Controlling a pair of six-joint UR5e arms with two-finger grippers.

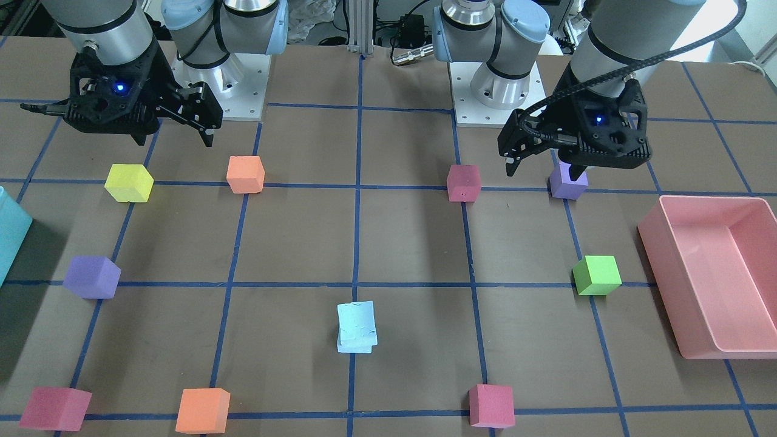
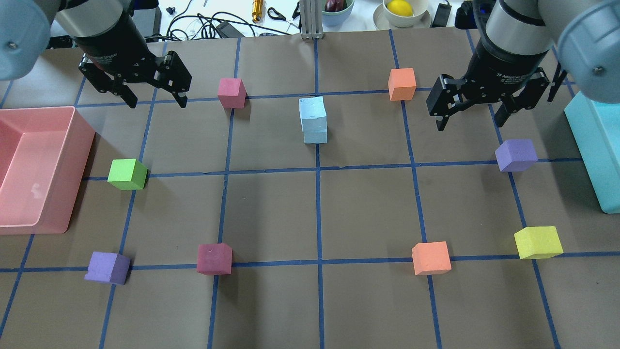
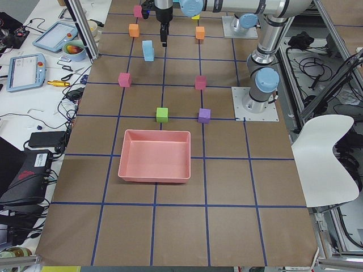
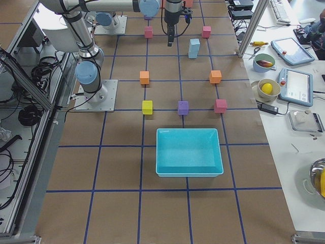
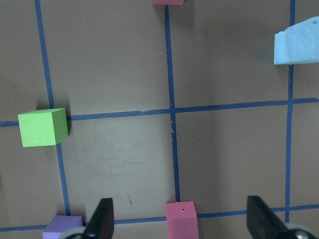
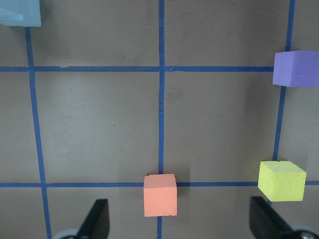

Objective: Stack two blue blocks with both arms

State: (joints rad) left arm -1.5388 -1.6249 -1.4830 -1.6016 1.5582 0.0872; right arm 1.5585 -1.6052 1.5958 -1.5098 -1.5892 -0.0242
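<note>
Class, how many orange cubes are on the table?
2. One orange cube sits far from the robot, near the right gripper; the second orange cube sits nearer the robot, left of the yellow cube in the overhead view. None appears hidden.

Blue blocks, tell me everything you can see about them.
The blue blocks are two pale sky-blue cubes, foam by their look, with rough, dented faces. One sits on the other, the upper slightly offset, making an upright stack. It stands on the brown table, on a blue tape line, midway between the arms, in the half away from the robot. Nothing else touches it: the left gripper and right gripper hang open, well apart from it.
</note>
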